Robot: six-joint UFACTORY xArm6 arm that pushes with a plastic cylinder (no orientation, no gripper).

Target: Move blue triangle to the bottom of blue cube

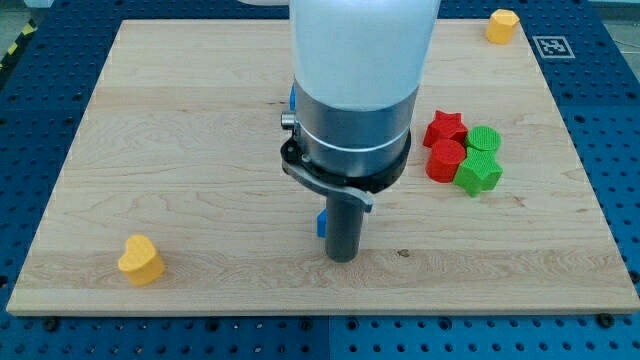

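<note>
My tip (343, 257) rests on the board in the lower middle of the view. The blue triangle (322, 224) is almost wholly hidden behind the rod; only a thin blue sliver shows at the rod's left edge, touching it. The blue cube (293, 97) is nearly all hidden behind the arm's body; a narrow blue strip shows at the arm's left edge, well above the tip.
A red star (445, 128), a red cylinder (445, 160) and two green blocks (481, 140) (478, 174) cluster at the right. A yellow block (140, 260) lies at the bottom left, another yellow block (501, 25) at the top right corner. The wooden board (180, 170) is edged by blue pegboard.
</note>
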